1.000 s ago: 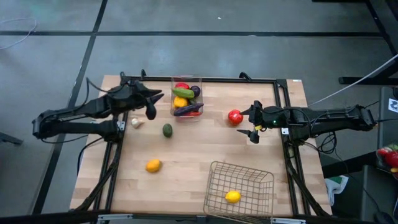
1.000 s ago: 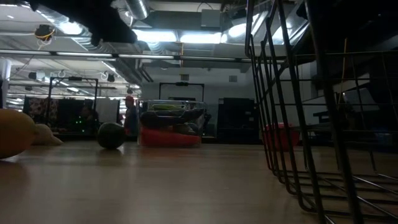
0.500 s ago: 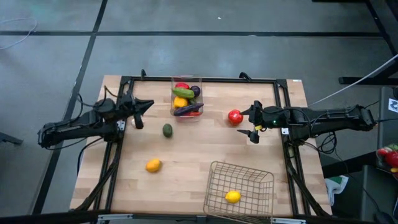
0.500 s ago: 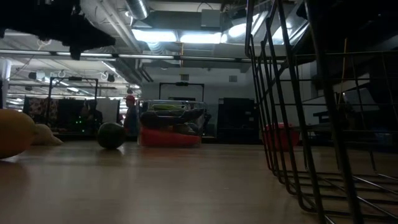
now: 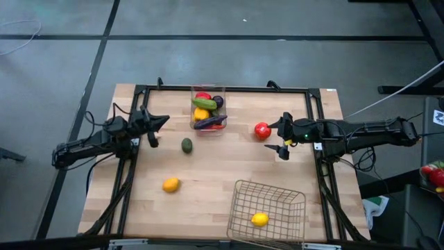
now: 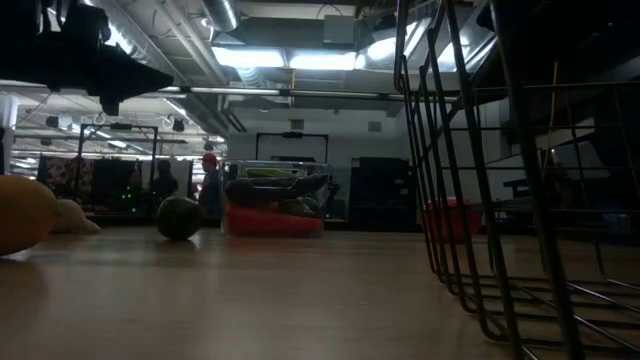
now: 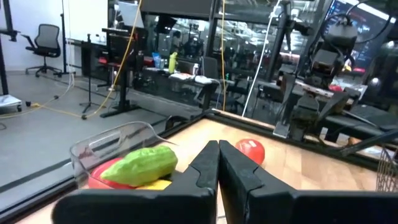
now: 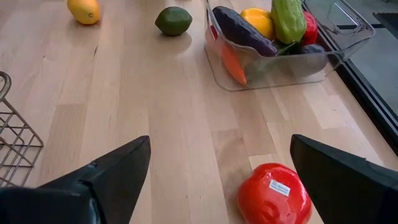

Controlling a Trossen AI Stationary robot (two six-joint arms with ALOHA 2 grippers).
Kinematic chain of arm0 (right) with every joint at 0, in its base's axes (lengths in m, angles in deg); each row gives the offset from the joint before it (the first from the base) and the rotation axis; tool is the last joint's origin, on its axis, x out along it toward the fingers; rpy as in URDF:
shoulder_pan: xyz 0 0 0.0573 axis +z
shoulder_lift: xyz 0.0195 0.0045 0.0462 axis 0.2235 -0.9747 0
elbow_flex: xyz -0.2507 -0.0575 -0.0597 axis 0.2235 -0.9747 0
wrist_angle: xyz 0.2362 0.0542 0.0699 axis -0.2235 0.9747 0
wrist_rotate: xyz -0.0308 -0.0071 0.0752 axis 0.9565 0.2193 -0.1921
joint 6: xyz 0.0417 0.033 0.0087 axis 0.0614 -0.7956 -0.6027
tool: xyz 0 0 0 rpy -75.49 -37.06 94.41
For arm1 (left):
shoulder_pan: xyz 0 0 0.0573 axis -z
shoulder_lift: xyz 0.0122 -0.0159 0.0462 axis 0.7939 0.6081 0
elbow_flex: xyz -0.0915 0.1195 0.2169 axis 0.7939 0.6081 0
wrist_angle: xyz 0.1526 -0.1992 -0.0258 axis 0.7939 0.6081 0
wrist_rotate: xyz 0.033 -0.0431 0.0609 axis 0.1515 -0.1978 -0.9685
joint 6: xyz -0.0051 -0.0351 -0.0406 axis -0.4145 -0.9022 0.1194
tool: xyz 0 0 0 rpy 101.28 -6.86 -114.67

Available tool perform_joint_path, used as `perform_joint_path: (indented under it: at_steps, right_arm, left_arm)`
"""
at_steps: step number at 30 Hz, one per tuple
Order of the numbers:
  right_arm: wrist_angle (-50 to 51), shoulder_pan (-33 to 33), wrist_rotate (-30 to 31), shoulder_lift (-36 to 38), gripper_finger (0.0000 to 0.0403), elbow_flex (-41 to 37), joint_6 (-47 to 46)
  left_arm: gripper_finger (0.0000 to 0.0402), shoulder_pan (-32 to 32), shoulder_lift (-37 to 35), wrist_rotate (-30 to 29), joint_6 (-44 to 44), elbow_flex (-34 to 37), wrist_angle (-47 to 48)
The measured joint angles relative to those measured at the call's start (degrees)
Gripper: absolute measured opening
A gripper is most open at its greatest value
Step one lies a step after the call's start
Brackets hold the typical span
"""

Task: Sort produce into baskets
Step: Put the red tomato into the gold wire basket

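The right tool hovers well above the worktop with its fingers spread wide and nothing between them. The red tomato lies just ahead of the open gap, apparently placed for a straight approach and pinch. The tomato is glossy and round and carries a small white sticker.

The left tool waits near the worktop's left edge. Its fingers are pressed together and hold nothing.

The clear plastic bin stands at the far middle of the worktop. It holds vegetables: a green cucumber, a dark purple eggplant, plus red, orange and yellow pieces. The wire-mesh basket stands at the near edge with one yellow lemon inside.

Loose on the worktop are a dark green, probably avocado-like, fruit and a yellow-orange fruit, well apart.
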State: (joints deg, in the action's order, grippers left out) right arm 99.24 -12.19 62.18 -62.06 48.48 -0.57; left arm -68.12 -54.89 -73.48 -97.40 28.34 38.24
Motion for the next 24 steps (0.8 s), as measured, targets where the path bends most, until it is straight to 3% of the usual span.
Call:
perform_joint_path:
  at_steps: [15, 24]
  right_arm:
    - [-0.07, -0.01, 3.05, -0.01, 0.0383, 0.0, -0.01]
    - [-0.85, -0.01, 3.04, -0.01, 0.0383, 0.0, -0.02]
  left_arm:
    - [0.0007, 0.02, -0.09, 2.01, 3.15, -0.02, 0.28]
    - [0.0007, 0.02, -0.09, 2.01, 1.73, -0.02, 7.62]
